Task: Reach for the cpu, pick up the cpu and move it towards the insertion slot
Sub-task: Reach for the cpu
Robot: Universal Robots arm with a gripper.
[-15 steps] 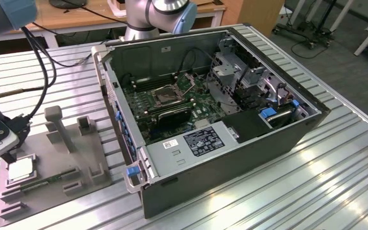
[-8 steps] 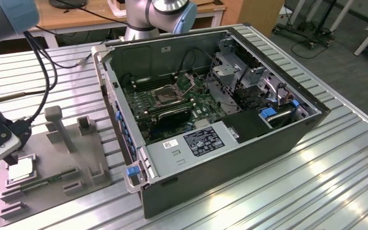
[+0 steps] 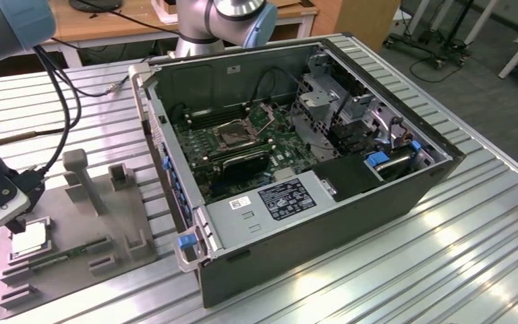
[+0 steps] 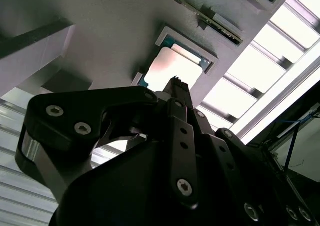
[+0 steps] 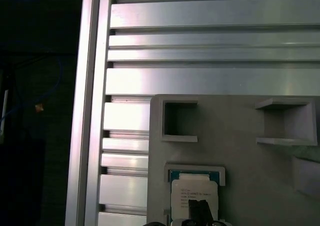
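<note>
My gripper [image 4: 175, 83] hovers over the cpu [image 4: 170, 66], seated in a grey fixture [image 4: 100, 31] pocket for clean pickup. Its opening I cannot tell.

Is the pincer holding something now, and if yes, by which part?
Nothing seems held: the small square silvery cpu lies in the grey fixture recess, the pincer close above it.

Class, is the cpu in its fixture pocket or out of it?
In: the cpu lies flat within the grey fixture's raised frame, in both wrist views.
</note>
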